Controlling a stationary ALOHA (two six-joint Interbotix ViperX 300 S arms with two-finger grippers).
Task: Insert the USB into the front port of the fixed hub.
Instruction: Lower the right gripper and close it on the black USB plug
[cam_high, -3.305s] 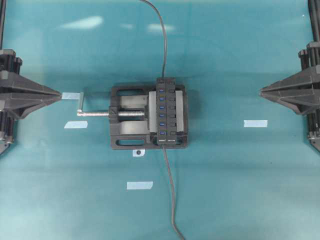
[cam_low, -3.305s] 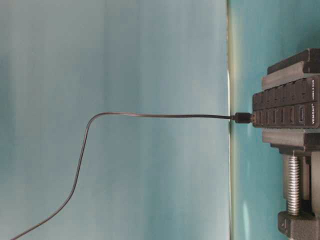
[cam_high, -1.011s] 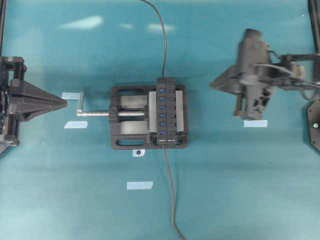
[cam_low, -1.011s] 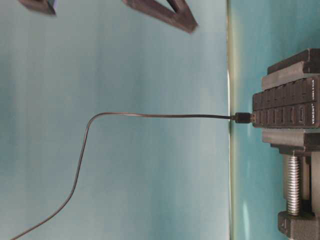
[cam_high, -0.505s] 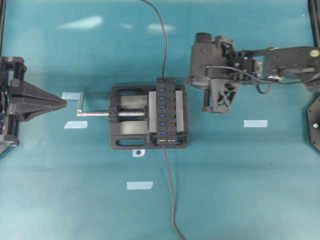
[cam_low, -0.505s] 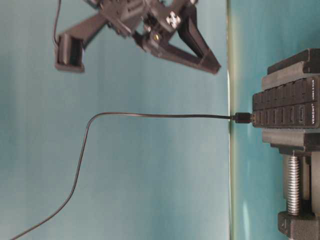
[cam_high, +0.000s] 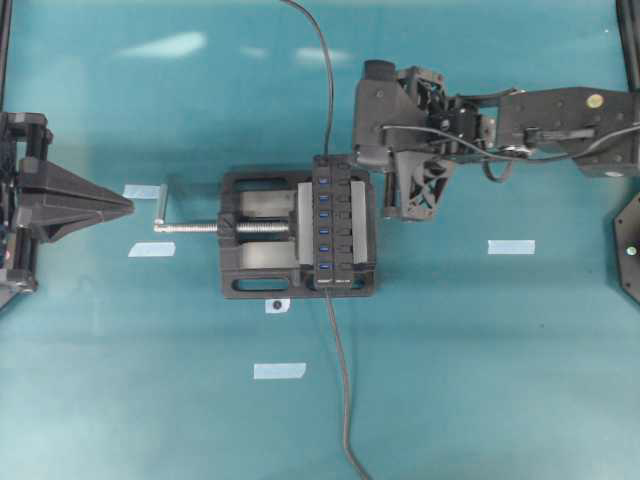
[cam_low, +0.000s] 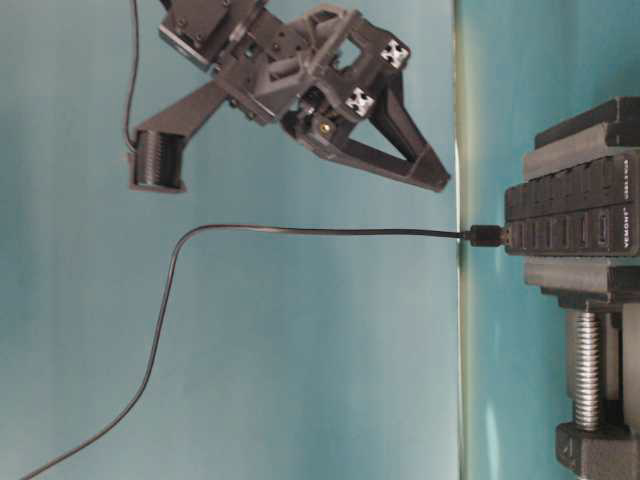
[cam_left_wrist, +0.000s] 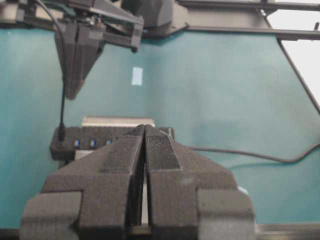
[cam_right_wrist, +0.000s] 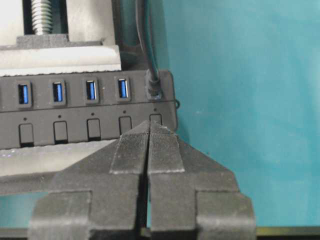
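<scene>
Your right gripper (cam_right_wrist: 149, 131), jaws pressed together and holding nothing, hovers beside the hub (cam_high: 334, 222) at mid-bench. The USB (cam_right_wrist: 153, 82) sits in the hub's end port, apparently not the front one. Extraction and reinsertion remain.

We are losing the fixed hub (cam_right_wrist: 85, 107) at the right wrist view's left edge — its far ports are running out of frame. In the left wrist view our left gripper (cam_left_wrist: 145, 145) is covering part of the hub. The USB (cam_right_wrist: 153, 82) cable is leaving the overhead view's top edge; the hub's white print is staying too small to read.
</scene>
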